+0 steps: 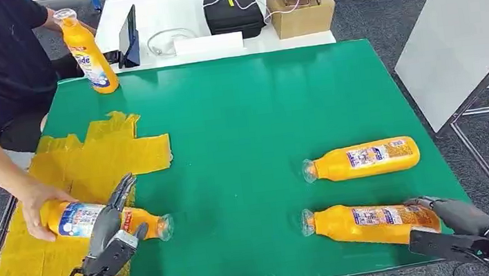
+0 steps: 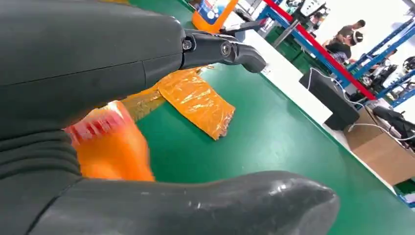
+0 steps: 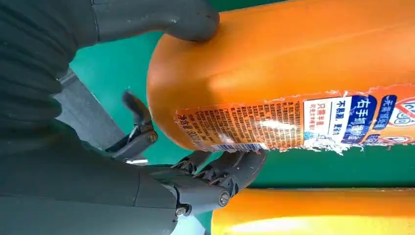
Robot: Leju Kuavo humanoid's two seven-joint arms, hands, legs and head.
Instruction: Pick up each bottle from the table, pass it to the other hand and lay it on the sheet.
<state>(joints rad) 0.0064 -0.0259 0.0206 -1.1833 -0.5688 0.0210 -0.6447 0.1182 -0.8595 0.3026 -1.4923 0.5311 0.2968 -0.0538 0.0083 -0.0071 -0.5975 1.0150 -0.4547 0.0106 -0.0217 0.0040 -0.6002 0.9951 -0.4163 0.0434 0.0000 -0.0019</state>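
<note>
Low in the lower left of the head view, the left hand lies over an orange detergent bottle that rests on its side on the yellow sheet, cap toward the green mat. Its fingers reach across the bottle's label, but whether they clasp the bottle or only rest on it cannot be told; in the left wrist view the thumb and fingers stand apart with the blurred orange bottle between them. A person's hand holds the same bottle at its base end, at the left edge of the sheet.

At the lower right of the head view, the right hand is at the base of a second orange bottle lying on its side on the mat. In the right wrist view the thumb presses one side of that bottle and the fingers curl under the other, so the hand clasps it. Just above it in the head view lies a third orange bottle, parallel, cap pointing left.

At the upper left, a fourth bottle stands upright at the mat's far corner. Beyond the mat, on a white table, stand a black case and a cardboard box.
</note>
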